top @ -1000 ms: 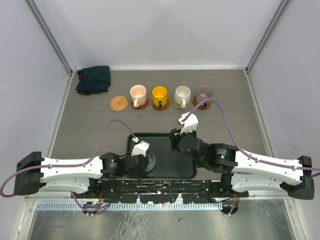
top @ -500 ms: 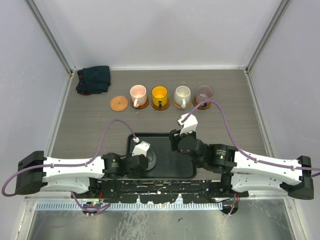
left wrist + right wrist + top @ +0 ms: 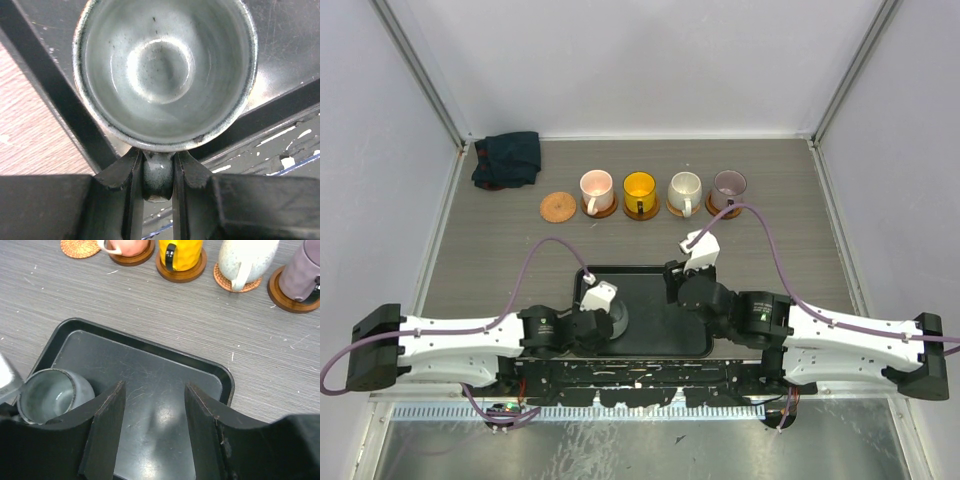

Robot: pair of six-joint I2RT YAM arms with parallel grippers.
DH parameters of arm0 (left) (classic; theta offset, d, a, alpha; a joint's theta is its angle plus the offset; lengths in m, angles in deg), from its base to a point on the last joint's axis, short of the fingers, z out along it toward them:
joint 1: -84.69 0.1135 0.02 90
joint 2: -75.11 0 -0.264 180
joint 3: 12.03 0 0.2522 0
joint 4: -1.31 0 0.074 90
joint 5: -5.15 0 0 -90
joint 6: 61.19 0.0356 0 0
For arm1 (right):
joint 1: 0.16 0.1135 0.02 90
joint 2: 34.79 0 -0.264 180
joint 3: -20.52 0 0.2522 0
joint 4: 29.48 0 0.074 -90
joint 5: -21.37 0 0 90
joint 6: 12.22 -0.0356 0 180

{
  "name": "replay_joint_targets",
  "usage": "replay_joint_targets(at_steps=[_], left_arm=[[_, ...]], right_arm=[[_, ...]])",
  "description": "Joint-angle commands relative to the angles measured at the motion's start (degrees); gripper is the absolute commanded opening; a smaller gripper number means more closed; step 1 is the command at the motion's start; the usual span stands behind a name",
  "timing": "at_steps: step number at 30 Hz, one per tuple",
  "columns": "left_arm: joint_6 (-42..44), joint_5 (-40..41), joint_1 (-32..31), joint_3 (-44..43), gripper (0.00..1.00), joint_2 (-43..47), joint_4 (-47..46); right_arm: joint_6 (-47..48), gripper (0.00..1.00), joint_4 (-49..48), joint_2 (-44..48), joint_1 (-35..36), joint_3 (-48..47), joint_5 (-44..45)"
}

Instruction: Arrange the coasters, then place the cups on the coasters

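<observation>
Left gripper (image 3: 158,167) clamped on the handle (image 3: 158,182) of the grey cup (image 3: 165,70), one finger on each side; cup upright in the near-left corner of the black tray (image 3: 660,272), directly ahead of the jaws; right gripper (image 3: 155,390) fingers apart, empty, over the tray's middle, grey cup off to its left; pink cup (image 3: 596,187), yellow cup (image 3: 639,187), cream cup (image 3: 684,187) and mauve cup (image 3: 729,184) each on one of four coasters (image 3: 196,271) in the far row; fifth coaster (image 3: 558,207) bare at the row's left end

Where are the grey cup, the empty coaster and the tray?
grey cup (image 3: 165,70): left wrist view, inside bottom.
empty coaster (image 3: 558,207): top view, centre of the disc.
tray (image 3: 150,380): right wrist view, bare floor.
</observation>
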State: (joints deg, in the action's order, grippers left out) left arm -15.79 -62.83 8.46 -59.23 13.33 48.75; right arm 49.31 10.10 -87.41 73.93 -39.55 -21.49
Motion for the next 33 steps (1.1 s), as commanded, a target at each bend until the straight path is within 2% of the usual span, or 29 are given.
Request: replay_joint_targets(at_steps=[1, 9, 14, 20, 26, 31, 33], left_arm=[[2.84, 8.17, 0.13, -5.75, 0.0, 3.66, 1.75], [5.96, 13.61, 2.18, -7.49, 0.0, 7.99, 0.99], [10.05, 15.87, 7.47, -7.61, 0.0, 9.53, -0.89], [19.79, 11.21, 24.67, -8.19, 0.0, 10.97, -8.48], [26.46, 3.29, 41.04, -11.75, 0.0, 6.61, -15.57], [28.81, -1.86, 50.51, -15.07, 0.0, -1.1, -22.16], [29.92, -2.51, 52.27, -15.8, 0.0, -4.17, -25.22]], right_arm=[[-1.21, 0.55, -2.36, 1.59, -0.12, 1.05, 5.51], [-1.62, 0.55, -3.63, 3.93, -1.49, 4.29, 9.28], [-1.34, 0.55, -5.17, 4.85, -5.08, 6.72, 6.8], [-0.35, 0.55, -7.28, 5.1, -9.64, 9.32, 2.22], [1.81, 0.54, -10.27, 3.48, -14.23, 11.07, -1.62], [3.57, 0.53, -12.81, 1.32, -17.12, 11.5, -3.91], [4.3, 0.53, -13.21, 0.59, -17.93, 11.5, -4.19]])
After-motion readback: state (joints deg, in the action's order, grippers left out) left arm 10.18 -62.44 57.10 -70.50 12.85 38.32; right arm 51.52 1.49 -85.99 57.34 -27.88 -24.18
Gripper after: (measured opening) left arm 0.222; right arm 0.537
